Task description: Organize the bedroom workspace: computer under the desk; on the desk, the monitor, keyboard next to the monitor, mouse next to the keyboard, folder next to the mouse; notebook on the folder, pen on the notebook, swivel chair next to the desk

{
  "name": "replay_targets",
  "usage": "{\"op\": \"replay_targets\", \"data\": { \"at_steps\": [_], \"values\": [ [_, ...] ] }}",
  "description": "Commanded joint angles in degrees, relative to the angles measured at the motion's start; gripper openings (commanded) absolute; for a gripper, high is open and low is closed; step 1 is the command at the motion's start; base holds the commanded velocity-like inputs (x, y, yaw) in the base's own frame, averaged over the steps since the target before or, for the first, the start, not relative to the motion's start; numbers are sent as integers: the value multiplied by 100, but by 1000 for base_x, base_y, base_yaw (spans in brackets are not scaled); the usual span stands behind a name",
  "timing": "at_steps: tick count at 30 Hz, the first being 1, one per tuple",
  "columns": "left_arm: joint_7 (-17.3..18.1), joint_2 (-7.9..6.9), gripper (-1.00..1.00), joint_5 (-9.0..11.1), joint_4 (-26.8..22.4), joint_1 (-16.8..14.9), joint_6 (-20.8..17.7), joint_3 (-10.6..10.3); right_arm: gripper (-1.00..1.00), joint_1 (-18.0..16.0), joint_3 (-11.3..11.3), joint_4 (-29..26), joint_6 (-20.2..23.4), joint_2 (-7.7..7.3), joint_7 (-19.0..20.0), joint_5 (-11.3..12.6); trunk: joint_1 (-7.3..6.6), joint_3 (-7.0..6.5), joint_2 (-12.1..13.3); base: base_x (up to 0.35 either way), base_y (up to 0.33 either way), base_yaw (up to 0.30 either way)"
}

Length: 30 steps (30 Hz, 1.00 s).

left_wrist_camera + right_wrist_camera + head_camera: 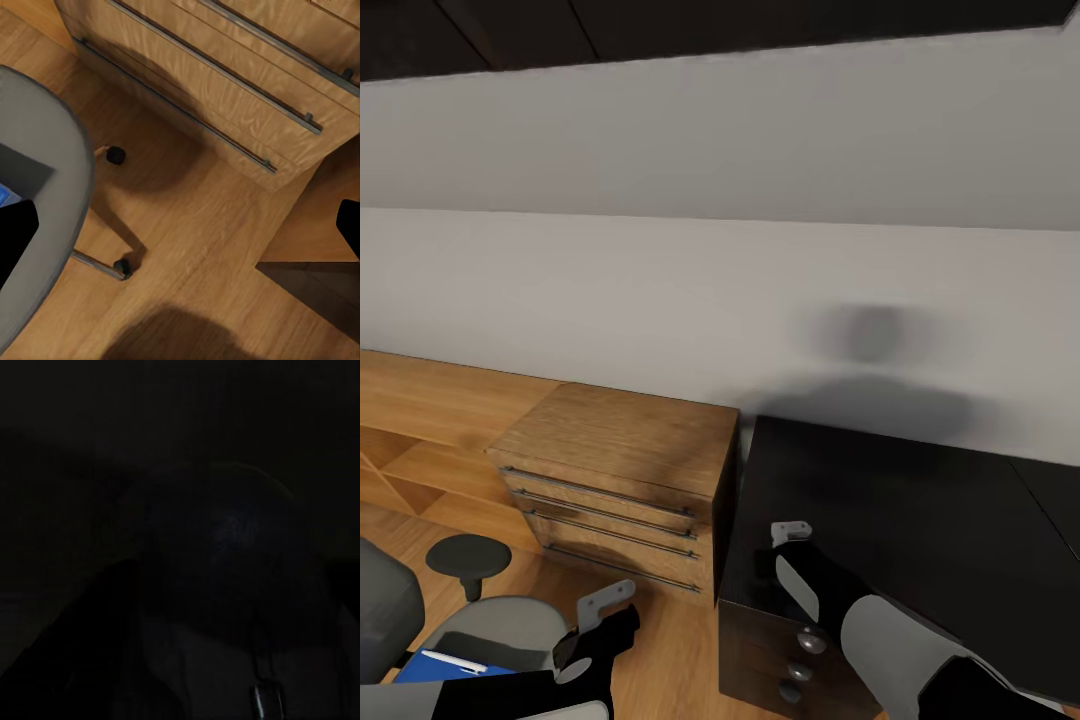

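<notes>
- As the head camera looks down by the wall, we note the swivel chair (490, 625) low at our left, with the blue folder (435, 668) lying on its seat and the white pen (453, 660) resting on top.
- The black worktop (920, 500) sits at the right, beside a wooden drawer unit (615, 480).
- Left end effector (595, 625) hovers near the chair seat; right end effector (792, 540) hangs over the worktop edge. We cannot tell whether either is released or clenched.
- We judge the step to be fetching the folder: approach flat, grip its free edge, lift level so the pen stays put.
</notes>
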State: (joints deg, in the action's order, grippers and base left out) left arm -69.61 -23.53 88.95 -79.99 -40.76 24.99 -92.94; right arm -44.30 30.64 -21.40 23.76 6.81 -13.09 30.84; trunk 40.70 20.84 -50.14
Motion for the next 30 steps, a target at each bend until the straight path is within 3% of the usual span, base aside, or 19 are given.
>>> {"op": "replay_targets", "data": {
  "at_steps": [1,30],
  "values": [
    [-8,-2,100,18,-8,-11,23,-12,-100,1,21,5,28,-5,-51,218,2,9,-5,0,0,0],
    [0,7,100,26,-8,-11,23,-14,-100,1,29,-27,-23,-24,-67,220,2,9,-5,0,0,0]
  ]
}}
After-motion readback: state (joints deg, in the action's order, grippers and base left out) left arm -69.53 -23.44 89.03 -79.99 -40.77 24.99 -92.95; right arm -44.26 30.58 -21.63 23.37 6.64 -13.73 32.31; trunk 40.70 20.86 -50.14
